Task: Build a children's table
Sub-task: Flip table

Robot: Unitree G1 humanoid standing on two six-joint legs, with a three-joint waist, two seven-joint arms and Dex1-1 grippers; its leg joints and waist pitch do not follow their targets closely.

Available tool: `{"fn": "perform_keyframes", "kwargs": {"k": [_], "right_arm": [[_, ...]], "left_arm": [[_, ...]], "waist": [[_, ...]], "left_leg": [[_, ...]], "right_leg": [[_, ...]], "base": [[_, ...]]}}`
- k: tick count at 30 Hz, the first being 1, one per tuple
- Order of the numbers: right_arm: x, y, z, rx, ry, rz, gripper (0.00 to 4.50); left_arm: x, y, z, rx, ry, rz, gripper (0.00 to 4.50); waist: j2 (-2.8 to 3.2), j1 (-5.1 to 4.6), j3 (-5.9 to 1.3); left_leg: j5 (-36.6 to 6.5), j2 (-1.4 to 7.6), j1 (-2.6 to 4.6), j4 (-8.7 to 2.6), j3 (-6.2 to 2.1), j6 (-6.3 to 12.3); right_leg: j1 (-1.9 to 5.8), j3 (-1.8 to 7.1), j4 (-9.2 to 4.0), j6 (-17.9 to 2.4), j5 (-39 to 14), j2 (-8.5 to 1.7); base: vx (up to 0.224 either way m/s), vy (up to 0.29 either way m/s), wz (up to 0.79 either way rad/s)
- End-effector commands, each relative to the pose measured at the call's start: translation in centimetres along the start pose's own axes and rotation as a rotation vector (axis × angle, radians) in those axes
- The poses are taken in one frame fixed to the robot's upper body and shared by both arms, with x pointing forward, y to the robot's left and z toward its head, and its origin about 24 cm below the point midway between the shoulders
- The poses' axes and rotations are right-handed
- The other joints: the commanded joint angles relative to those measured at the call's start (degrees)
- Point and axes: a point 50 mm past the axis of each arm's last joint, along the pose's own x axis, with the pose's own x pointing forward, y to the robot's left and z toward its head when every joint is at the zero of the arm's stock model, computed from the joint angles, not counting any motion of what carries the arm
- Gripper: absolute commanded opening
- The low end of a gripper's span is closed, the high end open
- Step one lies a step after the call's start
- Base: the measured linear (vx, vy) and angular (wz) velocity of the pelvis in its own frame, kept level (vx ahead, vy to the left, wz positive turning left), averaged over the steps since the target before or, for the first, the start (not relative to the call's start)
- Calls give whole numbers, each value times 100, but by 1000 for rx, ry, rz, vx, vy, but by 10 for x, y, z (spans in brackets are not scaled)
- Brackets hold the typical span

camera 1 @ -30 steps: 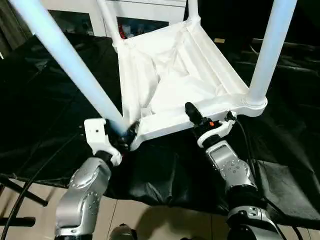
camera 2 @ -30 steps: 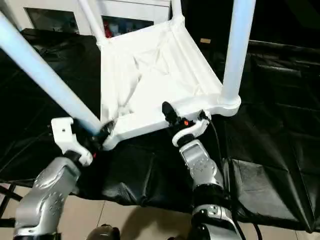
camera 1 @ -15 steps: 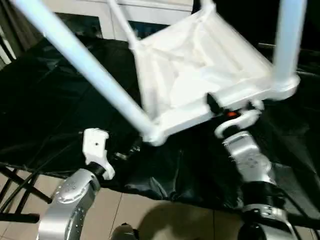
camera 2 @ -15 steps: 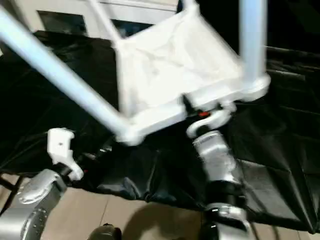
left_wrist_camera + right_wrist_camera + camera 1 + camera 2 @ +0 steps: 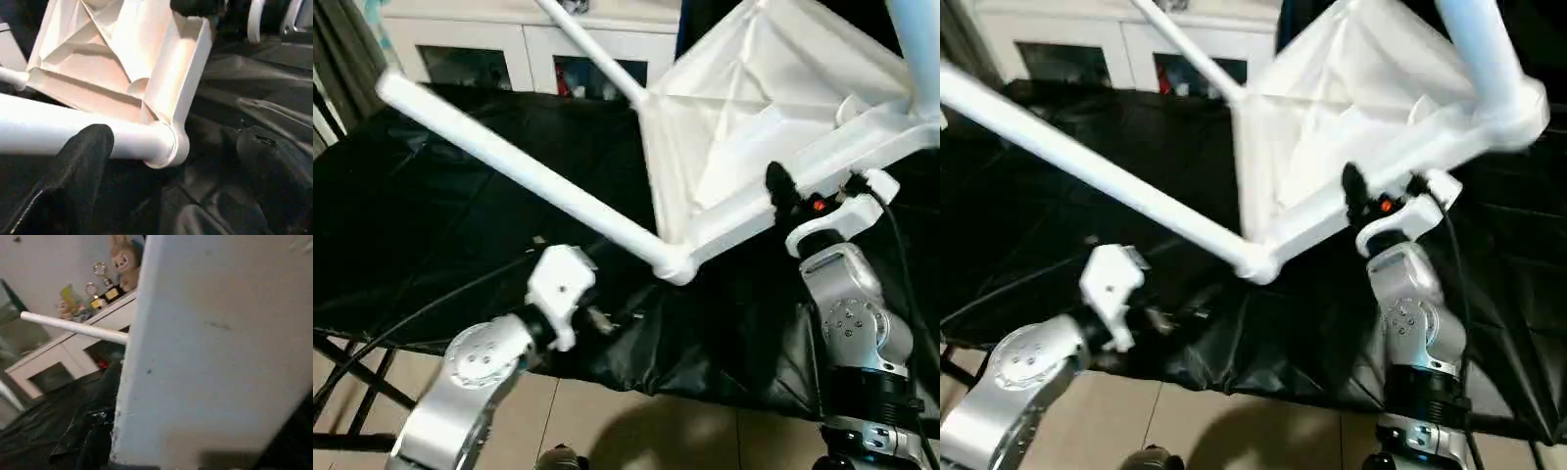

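Three legs showed fitted on the table, tilted above black sheeting. Right gripper clamped its rim; left gripper hung spread, just beside a corner.

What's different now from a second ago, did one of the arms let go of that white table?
Yes. The left end effector has let go of the near leg at its corner socket and drawn back, open. The children's table has tipped up on the right, that leg now slanting lower. The right end effector still grips the tabletop's edge; the black cloth stays put.
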Motion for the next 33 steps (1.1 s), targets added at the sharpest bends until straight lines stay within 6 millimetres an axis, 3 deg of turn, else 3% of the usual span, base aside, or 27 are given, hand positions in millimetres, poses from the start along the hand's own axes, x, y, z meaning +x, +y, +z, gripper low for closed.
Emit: {"fn": "perform_keyframes", "kwargs": {"k": [1,2,4,5,6,9,13,16,18,19,20,21,22,23,26,29,33], "right_arm": [[-4,-4,9,-161,-14,-32,198],[-4,3,12,-280,-9,-34,198],[-4,9,14,-359,-9,-31,198],[-3,11,14,-390,-9,-31,198],[-3,12,14,-399,-9,-31,198],[2,23,13,-536,-21,-21,198],[7,26,11,-569,-24,-53,193],[11,27,9,-588,-19,-89,190],[12,29,7,-601,-17,-100,189],[13,33,2,-608,-11,-90,189],[13,33,2,-608,-11,-89,189],[14,35,0,-612,-9,-81,189],[16,40,-6,-607,13,-42,224],[18,43,-11,-610,27,-15,224],[19,45,-17,-618,45,15,264],[20,43,-25,-621,79,10,266],[18,37,-31,-606,105,6,266]], "left_arm": [[2,-1,6,32,-10,-14,450],[5,3,18,77,-41,1,450],[7,7,26,124,-58,16,450],[8,9,32,158,-71,18,450],[8,10,33,169,-75,19,450],[12,16,60,318,-129,26,450],[14,23,79,416,-162,38,450],[16,31,93,506,-186,74,450],[17,35,104,560,-213,91,450],[18,39,121,628,-253,107,450],[18,39,122,633,-257,108,450],[18,41,128,657,-271,114,450],[18,43,142,711,-311,122,450],[16,46,155,760,-355,144,450],[13,49,169,811,-403,180,450],[7,63,180,904,-408,301,450],[4,92,170,1030,-252,428,450]], "waist": [[-50,-62,-364],[-107,-77,-360],[-98,-92,-366],[-153,-110,-358],[-135,-109,-358],[-182,-210,-357],[-234,-252,-366],[-220,-247,-360],[-235,-246,-371],[-225,-242,-370],[-259,-247,-380],[-245,-243,-391],[-268,-239,-391],[-298,-249,-393],[-291,-299,-378],[-349,-327,-388],[-260,-313,-406]], "left_leg": [[-1114,185,101,-396,-61,-173],[-1027,183,80,-407,-68,-189],[-1029,179,91,-398,-64,-207],[-1001,170,69,-401,-57,-212],[-1015,163,76,-401,-60,-216],[-1171,146,79,-397,-63,-243],[-1226,158,102,-390,-61,-230],[-1313,160,133,-394,-59,-293],[-1361,165,138,-394,-67,-333],[-1328,164,129,-392,-67,-350],[-1292,160,122,-388,-64,-346],[-1200,153,110,-385,-69,-358],[-1150,155,103,-382,-66,-356],[-1109,148,82,-381,-71,-342],[-1208,150,82,-378,-74,-372],[-1152,145,58,-372,-72,-353],[-993,146,64,-357,-74,-347]], "right_leg": [[208,362,-574,-190,-1422,-405],[232,359,-550,-178,-1322,-392],[217,370,-541,-174,-1260,-390],[232,380,-546,-155,-1255,-386],[224,386,-547,-146,-1291,-388],[218,391,-560,-120,-1422,-383],[199,408,-542,-207,-1265,-371],[169,411,-538,-256,-1233,-353],[183,412,-521,-261,-1209,-362],[181,424,-520,-263,-1111,-359],[196,424,-506,-267,-1050,-360],[212,422,-477,-297,-926,-365],[221,424,-473,-311,-854,-379],[241,420,-458,-332,-824,-381],[242,420,-478,-354,-944,-393],[260,417,-472,-365,-964,-390],[240,422,-434,-376,-649,-371]], "base": [[0,0,0],[0,0,0],[0,0,0],[0,0,0],[0,0,0],[0,0,0],[0,0,0],[0,0,0],[0,0,0],[0,0,0],[0,0,0],[0,0,0],[0,0,0],[0,0,0],[0,0,0],[0,0,0],[0,0,0]]}}
